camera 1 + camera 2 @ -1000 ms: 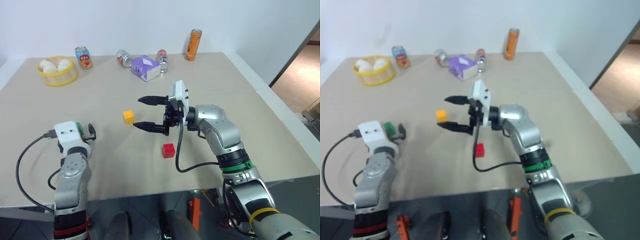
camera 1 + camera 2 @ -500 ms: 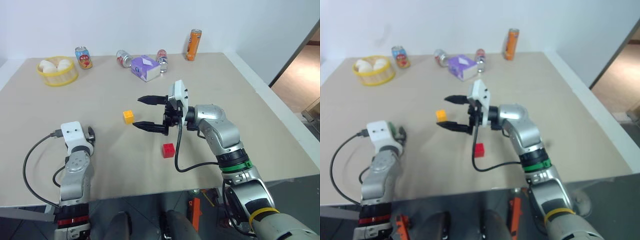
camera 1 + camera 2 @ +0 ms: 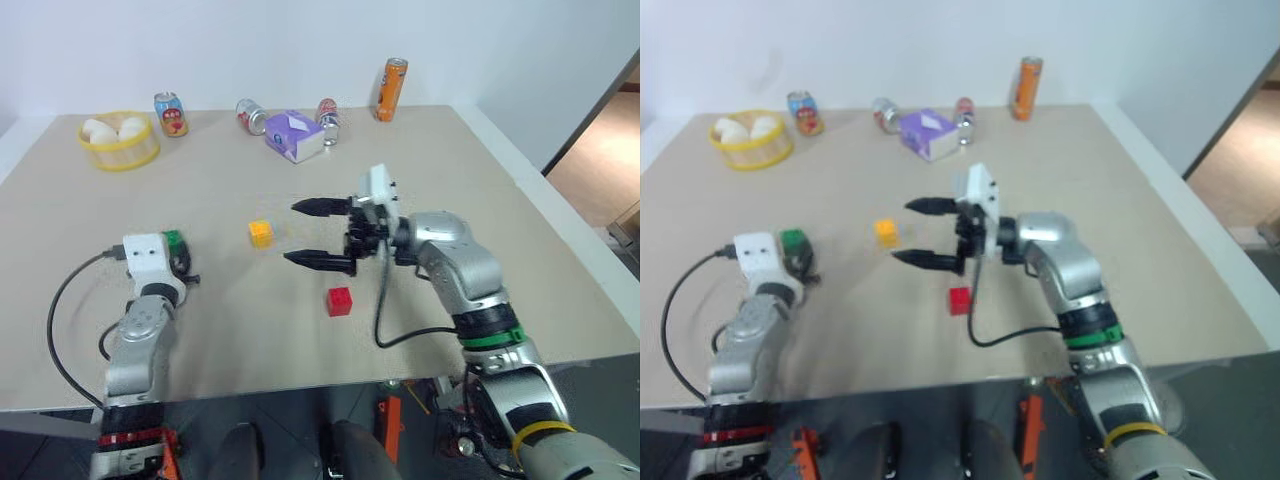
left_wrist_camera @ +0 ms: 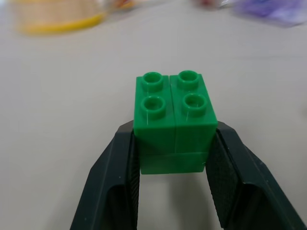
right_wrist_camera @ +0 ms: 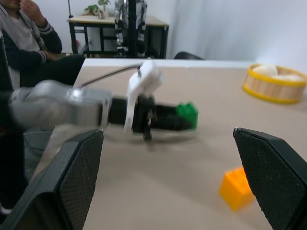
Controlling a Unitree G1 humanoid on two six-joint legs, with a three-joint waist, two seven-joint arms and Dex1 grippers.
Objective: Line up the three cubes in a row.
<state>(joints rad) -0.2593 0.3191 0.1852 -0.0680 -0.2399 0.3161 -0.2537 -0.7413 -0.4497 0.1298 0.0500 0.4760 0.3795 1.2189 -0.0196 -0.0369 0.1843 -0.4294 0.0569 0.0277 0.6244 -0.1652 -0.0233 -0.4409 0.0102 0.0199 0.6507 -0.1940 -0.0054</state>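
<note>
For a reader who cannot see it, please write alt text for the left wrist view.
A green studded toy-brick cube is clamped between the two black jaws of the left gripper, just above a beige table. A blurred yellow basket sits at the far edge.

Bright, even light with soft shadows; the right wrist view is motion-blurred, the left wrist background unfocused.
</note>
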